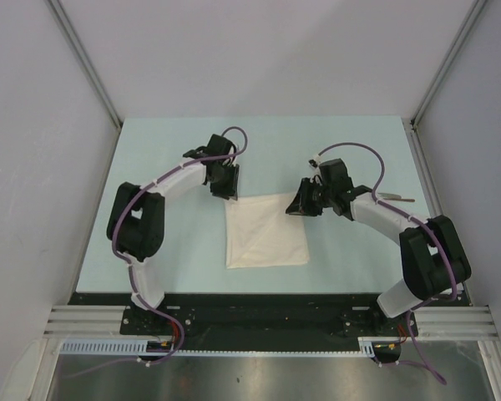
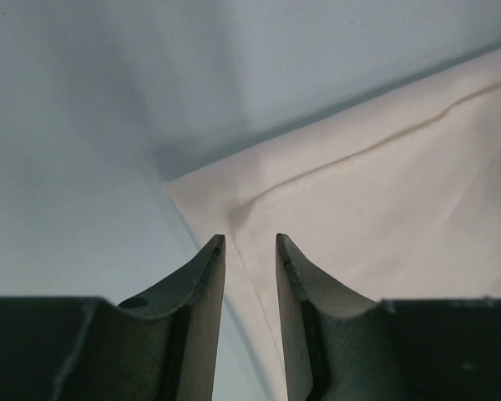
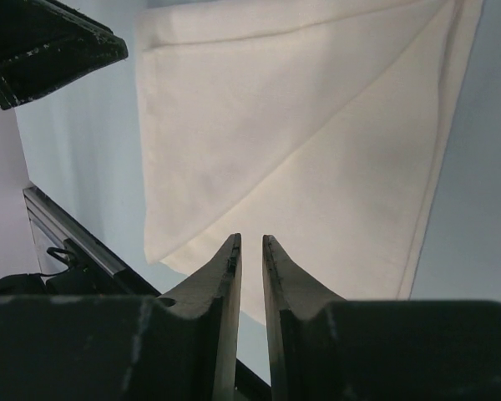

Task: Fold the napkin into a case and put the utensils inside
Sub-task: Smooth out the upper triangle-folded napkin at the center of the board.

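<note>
Seen from above, a pale blue-green tabletop (image 1: 175, 159) carries a cream napkin (image 1: 265, 234) lying flat near its centre, roughly square, with a faint diagonal crease running from its 1 o'clock corner toward its 7 o'clock corner. Two black and white arms curve in from the near edge. The left gripper (image 1: 225, 190) sits at the napkin's 11 o'clock corner. In its wrist view the jaws stand apart with a clear gap, and the napkin's corner lies under and just beyond the tips, not pinched between them. The right gripper (image 1: 295, 207) sits at the napkin's 1 o'clock corner. In its wrist view the jaws are parted by only a thin slit with nothing between them, and the napkin spreads out ahead of the tips. At 3 o'clock on the tabletop, well apart from the napkin, lies a thin metal utensil (image 1: 398, 199), only its slim shaft showing past the right arm.
</note>
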`<state>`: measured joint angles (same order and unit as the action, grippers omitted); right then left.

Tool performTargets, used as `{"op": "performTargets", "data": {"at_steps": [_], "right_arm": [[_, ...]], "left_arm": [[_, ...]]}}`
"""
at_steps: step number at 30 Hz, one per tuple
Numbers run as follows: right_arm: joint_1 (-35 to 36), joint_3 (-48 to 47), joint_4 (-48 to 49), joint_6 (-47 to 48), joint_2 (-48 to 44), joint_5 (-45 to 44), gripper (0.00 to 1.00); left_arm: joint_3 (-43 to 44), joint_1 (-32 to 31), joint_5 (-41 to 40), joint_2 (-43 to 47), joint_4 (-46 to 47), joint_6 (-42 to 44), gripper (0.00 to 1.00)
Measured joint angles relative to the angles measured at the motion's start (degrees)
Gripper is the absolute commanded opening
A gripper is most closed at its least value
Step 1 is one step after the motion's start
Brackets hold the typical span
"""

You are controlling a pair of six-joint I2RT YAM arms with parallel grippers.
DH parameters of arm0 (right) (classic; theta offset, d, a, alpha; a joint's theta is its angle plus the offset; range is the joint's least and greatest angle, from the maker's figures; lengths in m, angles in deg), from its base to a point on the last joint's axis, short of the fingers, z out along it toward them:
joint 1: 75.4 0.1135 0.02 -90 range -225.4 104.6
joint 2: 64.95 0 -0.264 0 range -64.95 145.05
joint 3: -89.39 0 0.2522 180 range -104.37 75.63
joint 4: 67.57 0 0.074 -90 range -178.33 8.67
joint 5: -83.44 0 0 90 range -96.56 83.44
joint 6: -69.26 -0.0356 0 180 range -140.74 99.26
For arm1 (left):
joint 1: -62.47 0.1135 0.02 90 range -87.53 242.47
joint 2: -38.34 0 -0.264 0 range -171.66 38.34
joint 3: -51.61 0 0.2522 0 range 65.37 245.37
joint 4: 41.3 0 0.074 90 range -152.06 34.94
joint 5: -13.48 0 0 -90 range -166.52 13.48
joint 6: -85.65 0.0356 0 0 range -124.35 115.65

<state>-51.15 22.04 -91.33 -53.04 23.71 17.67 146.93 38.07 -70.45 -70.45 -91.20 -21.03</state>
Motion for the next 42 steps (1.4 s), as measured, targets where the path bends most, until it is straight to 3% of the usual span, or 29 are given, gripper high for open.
{"op": "performTargets", "data": {"at_steps": [18,30,42], "right_arm": [[-0.11,1.62,-0.17,0.42,-1.38,0.09,0.21],[-0.11,1.99,1.73,-0.13,-0.81,0.48,0.21],[-1.64,-6.19,4.70,-2.12,13.35,2.36,0.22]], "left_arm": [[0.33,0.17,1.77,-4.26,0.81,2.75,0.31],[0.33,0.22,1.57,-5.44,0.92,2.60,0.08],[-1.22,3.10,1.27,-4.33,1.81,1.55,0.06]]}}
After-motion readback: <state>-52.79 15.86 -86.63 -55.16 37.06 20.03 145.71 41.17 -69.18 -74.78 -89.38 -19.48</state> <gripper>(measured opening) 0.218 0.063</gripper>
